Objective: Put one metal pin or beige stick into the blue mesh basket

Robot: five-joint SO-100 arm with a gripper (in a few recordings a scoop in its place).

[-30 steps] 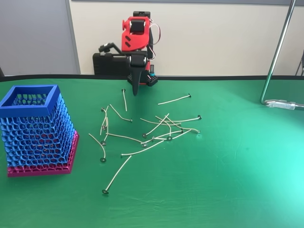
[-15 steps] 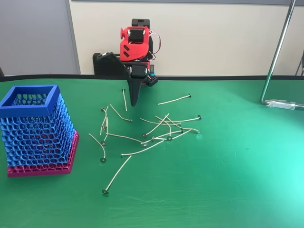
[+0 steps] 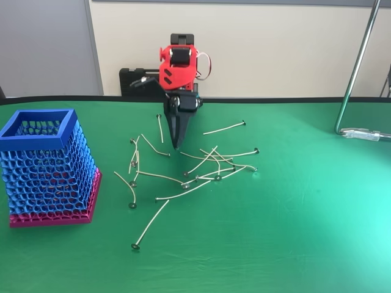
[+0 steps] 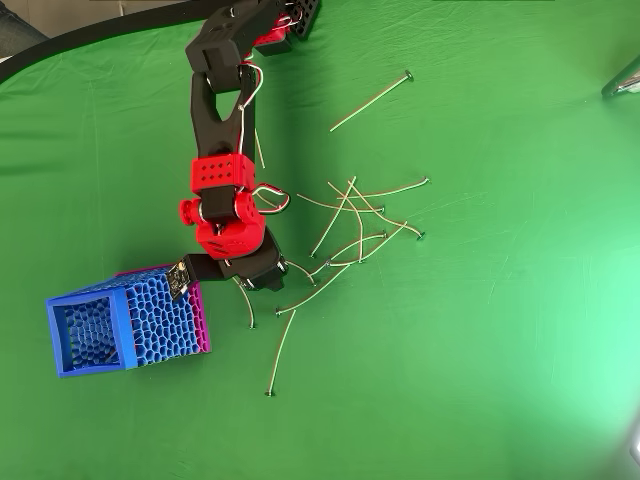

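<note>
**Gripper over the pins, nothing picked yet**

Gripper (image 3: 177, 145) points down over the green cloth (image 3: 305, 232), tip low at the back edge of the pin scatter. Fingers look pressed together into one dark wedge in the fixed view, so clenched on nothing is my read; the overhead view shows the black tip below the red wrist (image 4: 228, 232).

Basket (image 3: 46, 168) stands upright well to the left of the gripper in the fixed view, apart from every pin. It holds no pin as far as the mesh lets me see.

Pins lie loose on the cloth. Nearest candidate: a bent pin (image 3: 155, 146) just left of the tip, between gripper and basket, long axis running diagonally from upper left down to its head at lower right. A second pin (image 3: 160, 128) lies just behind that one, long axis near straight front to back. The main tangle (image 3: 211, 168) is to the right of the tip, away from the basket, pins crossing each other.

Judgement: pick still ahead. The bent pin looks the better target: single, not crossed. The jaws would need to open and straddle it across the diagonal.
</note>
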